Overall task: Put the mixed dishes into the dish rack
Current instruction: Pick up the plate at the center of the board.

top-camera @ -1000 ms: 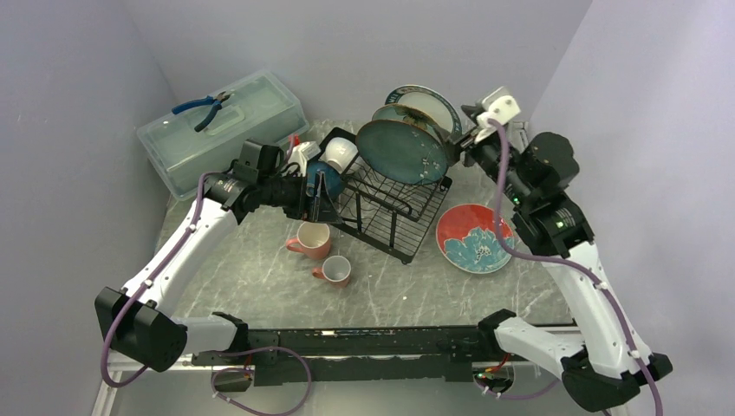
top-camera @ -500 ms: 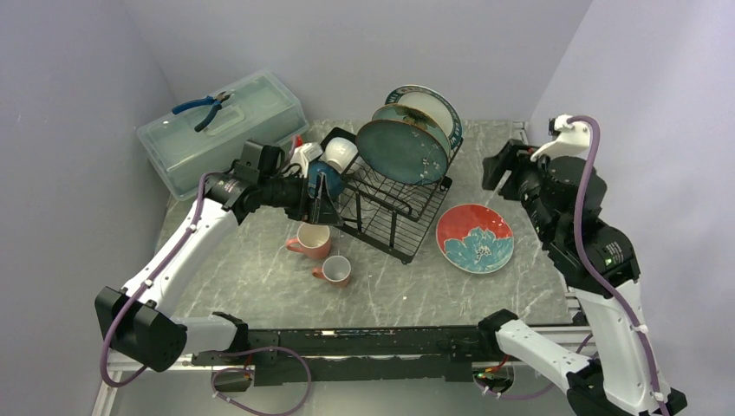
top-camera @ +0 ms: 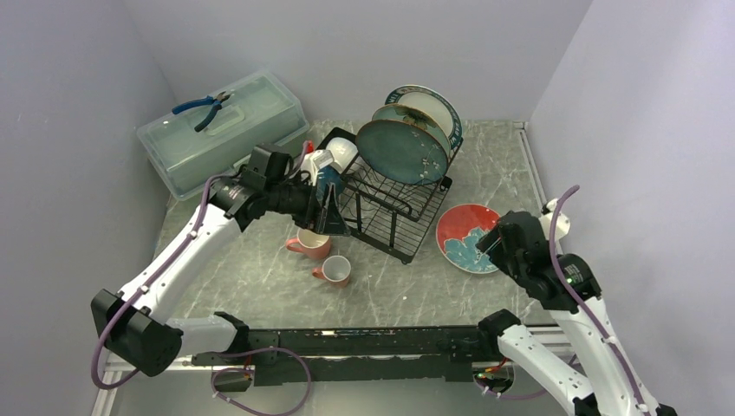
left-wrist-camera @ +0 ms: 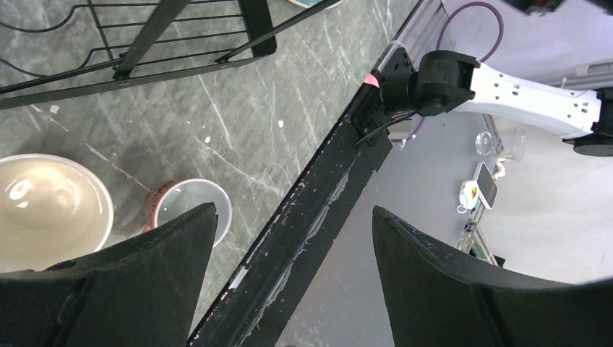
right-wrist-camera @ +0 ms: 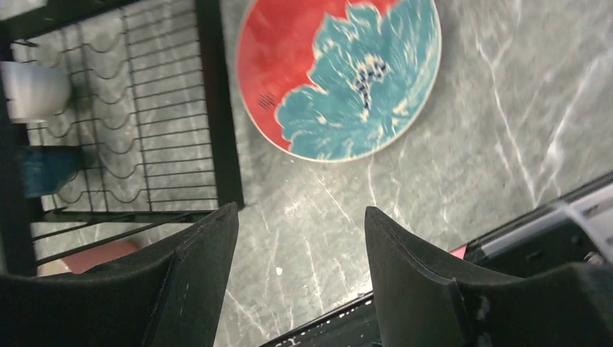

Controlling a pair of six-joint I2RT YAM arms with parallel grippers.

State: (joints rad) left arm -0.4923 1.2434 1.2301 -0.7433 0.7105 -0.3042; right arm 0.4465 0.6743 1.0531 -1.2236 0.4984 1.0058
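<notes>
Right pincer point(right-wrist-camera: 300, 217) gapes empty over the worktop point(top-camera: 260, 269), near the red floral plate point(top-camera: 459, 230) lying flat. Pink mugs point(top-camera: 309, 240) stand beside the dish rack point(top-camera: 390, 212) — the left pincer point(left-wrist-camera: 294, 217), wide open, holding nothing, hovers above. Plates stand upright inside, glossy teal plate point(top-camera: 403, 152) foremost.

Bare surface point(top-camera: 407, 286) lies open at the lower centre of the top view, between the pink mugs point(top-camera: 310, 241) at left and the red plate point(top-camera: 464, 232) at right. The rack point(top-camera: 386, 217) has free slots in its lower half; three upright plates point(top-camera: 403, 152) fill its upper end. The left pincer point(top-camera: 329, 217) crowds its left end. The box point(top-camera: 221, 130) blocks the upper left.
</notes>
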